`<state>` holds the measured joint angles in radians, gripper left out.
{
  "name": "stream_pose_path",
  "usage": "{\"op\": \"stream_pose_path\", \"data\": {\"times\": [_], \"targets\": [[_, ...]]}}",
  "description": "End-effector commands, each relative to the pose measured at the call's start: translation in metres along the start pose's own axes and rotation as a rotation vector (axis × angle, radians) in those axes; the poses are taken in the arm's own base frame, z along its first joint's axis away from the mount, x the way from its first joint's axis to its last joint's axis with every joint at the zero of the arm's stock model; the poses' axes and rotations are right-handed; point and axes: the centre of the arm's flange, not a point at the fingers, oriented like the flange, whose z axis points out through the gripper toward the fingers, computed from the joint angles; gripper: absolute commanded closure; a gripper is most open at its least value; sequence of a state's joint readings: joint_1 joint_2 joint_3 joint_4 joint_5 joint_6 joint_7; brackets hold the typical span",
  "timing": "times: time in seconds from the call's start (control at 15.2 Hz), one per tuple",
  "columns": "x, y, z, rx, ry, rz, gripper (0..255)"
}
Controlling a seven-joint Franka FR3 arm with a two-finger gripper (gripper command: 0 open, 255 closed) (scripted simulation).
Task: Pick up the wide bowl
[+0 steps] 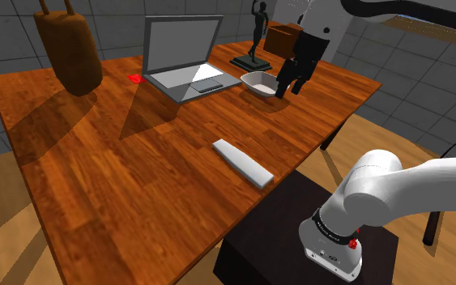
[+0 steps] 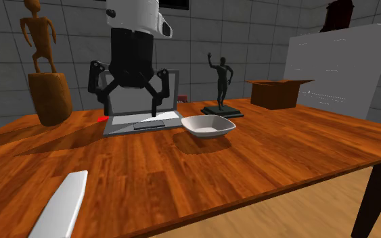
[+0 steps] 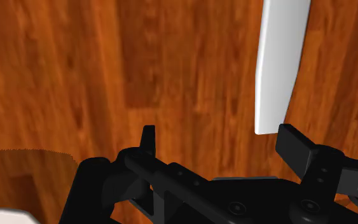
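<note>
The wide bowl [image 1: 258, 82] is white and shallow and sits on the wooden table [image 1: 137, 186] between the laptop and the dark figurine. My black gripper [image 1: 290, 87] hangs just to the shoulder view's right of the bowl, above the tabletop, fingers pointing down. In the second exterior view the gripper [image 2: 131, 108] hovers left of the bowl [image 2: 209, 126], open, with nothing between its fingers. In the wrist view the gripper [image 3: 222, 140] looks down on bare wood, and a white sliver that may be the bowl's rim [image 3: 2, 216] lies beside the fingers.
An open grey laptop [image 1: 181, 61] stands behind the bowl. A dark figurine [image 1: 254, 36] and a cardboard box [image 1: 287, 36] stand at the back. A brown wooden sculpture [image 1: 68, 48] and a small red object [image 1: 135, 78] are at the left. A flat white slab [image 1: 240, 162] lies near the stand-side edge.
</note>
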<state>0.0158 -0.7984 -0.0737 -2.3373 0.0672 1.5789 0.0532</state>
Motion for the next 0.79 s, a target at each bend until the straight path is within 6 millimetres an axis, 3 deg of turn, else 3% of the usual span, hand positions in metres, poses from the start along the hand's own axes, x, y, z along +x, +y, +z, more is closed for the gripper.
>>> {"op": "stream_pose_path", "data": {"times": [0.0, 0.73], "targets": [[0.000, 0.000, 0.000, 0.000, 0.000, 0.000, 0], [0.105, 0.077, 0.040, -0.061, 0.026, -0.002, 0]]}}
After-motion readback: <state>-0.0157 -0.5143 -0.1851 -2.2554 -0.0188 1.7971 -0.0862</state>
